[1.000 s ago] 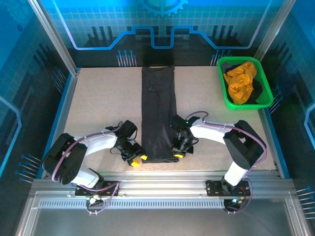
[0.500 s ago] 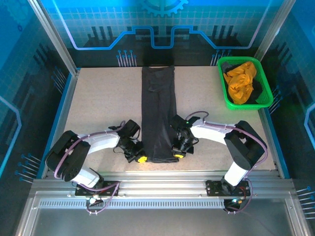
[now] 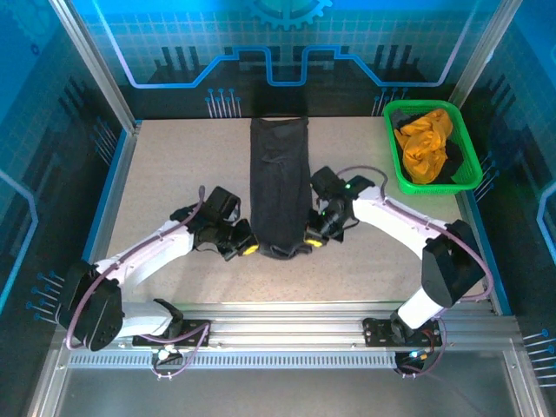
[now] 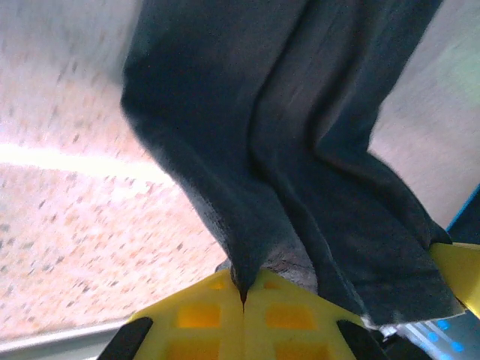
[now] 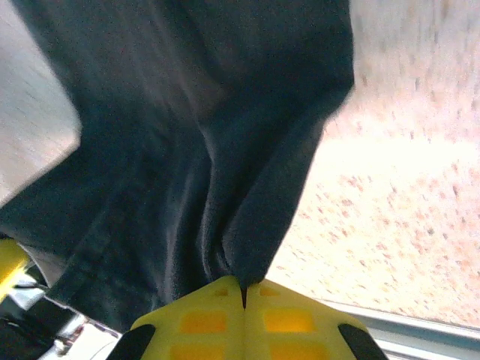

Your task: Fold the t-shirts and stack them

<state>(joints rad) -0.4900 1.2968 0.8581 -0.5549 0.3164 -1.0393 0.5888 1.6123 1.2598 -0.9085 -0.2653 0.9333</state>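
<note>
Both arms reached forward; the left gripper [image 3: 248,249] and right gripper [image 3: 314,240], pinching the black t-shirt [image 3: 280,178] at its near corners, drew its hem away from the near edge of the table [image 3: 174,174].

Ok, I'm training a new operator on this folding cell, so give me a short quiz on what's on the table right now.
1. True or false: the orange t-shirt lies spread flat on the table.
2. What are the left gripper and the right gripper shut on? A) the near end of the black t-shirt B) the orange t-shirt C) nothing
3. Fill in: the green basket stands at the table's far ___ corner.

Key: 1 false, it sits crumpled in the green basket. 2 A, one near corner each. 3 right.
</note>
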